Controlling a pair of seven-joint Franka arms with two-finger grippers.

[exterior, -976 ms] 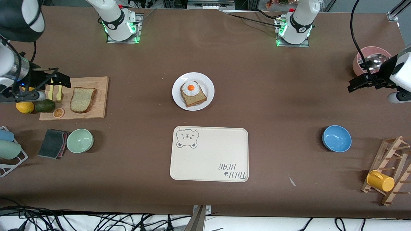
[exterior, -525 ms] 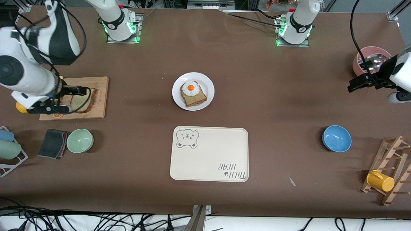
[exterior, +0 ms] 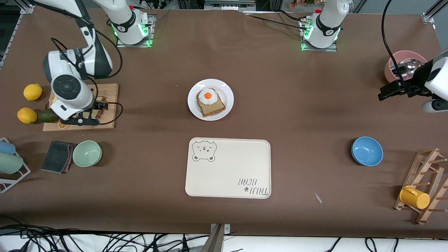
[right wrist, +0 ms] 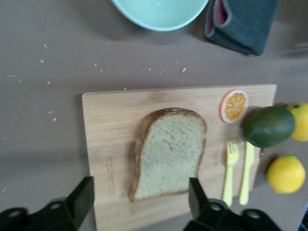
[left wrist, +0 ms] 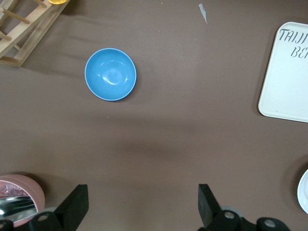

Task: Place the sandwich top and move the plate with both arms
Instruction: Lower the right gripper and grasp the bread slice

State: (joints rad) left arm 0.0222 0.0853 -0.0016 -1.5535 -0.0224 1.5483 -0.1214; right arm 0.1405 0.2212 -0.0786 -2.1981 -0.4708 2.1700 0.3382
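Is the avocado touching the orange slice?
Touching, it seems. The right wrist view shows no strip of cutting board between the avocado and the orange slice.

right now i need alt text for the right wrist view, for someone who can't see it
The right gripper hangs open over the sandwich top, a plain bread slice lying flat on a wooden cutting board. A yellow fork and knife, an orange slice and an avocado are at one end of the board.
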